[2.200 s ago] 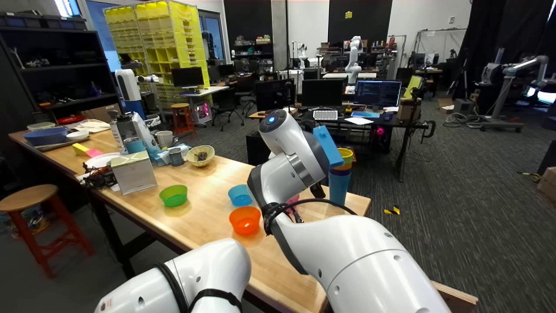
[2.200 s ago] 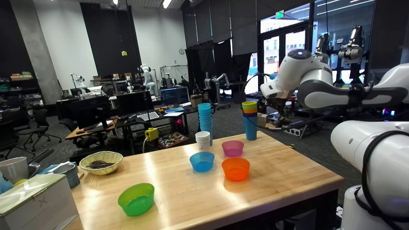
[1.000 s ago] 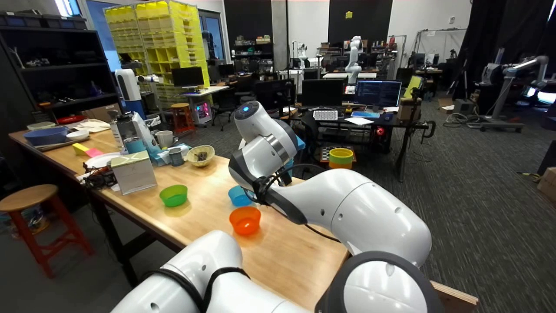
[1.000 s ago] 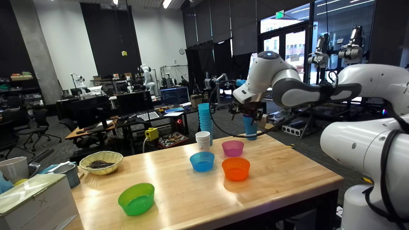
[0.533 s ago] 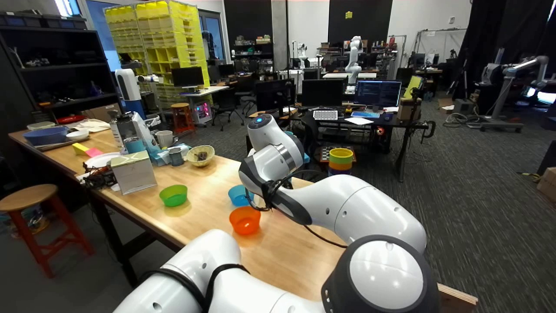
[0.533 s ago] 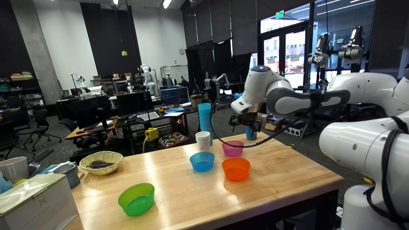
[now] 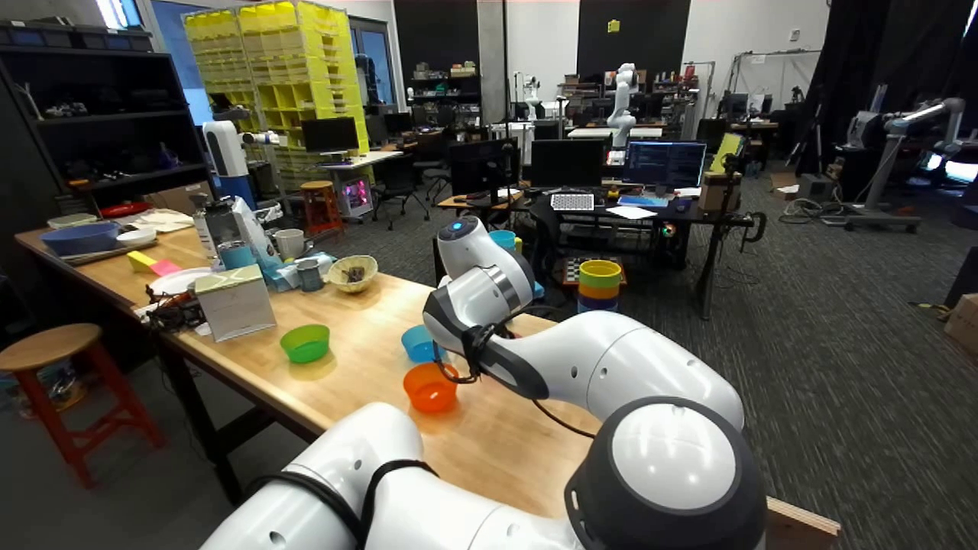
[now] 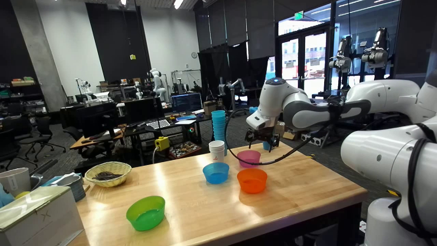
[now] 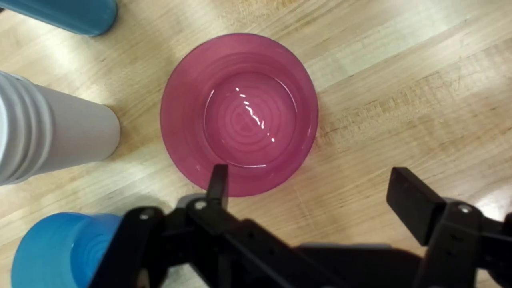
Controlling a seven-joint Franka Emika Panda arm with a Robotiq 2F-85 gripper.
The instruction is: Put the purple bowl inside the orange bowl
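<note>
The purple bowl, pinkish-purple, stands upright on the table in an exterior view (image 8: 249,158). It also shows from above in the wrist view (image 9: 248,120). The arm hides it in the remaining exterior view. The orange bowl stands upright in both exterior views (image 7: 430,391) (image 8: 252,181) and is out of the wrist view. My gripper (image 8: 261,148) is open and empty, above and slightly behind the purple bowl. In the wrist view my gripper (image 9: 310,178) has its jaws wide apart; one finger (image 9: 218,182) overlaps the bowl's rim, the other is over bare wood.
A blue bowl (image 8: 215,173) stands beside the orange one. White cups (image 8: 216,152) and tall blue cups (image 8: 219,126) stand near the purple bowl. Another cup stack (image 8: 266,146) is behind my gripper. A green bowl (image 8: 145,213) and a basket (image 8: 108,174) stand farther off. My cable hangs before the bowls.
The arm has swung in over the table, and my gripper has come down towards the purple bowl, still open. The bowls have not moved.
</note>
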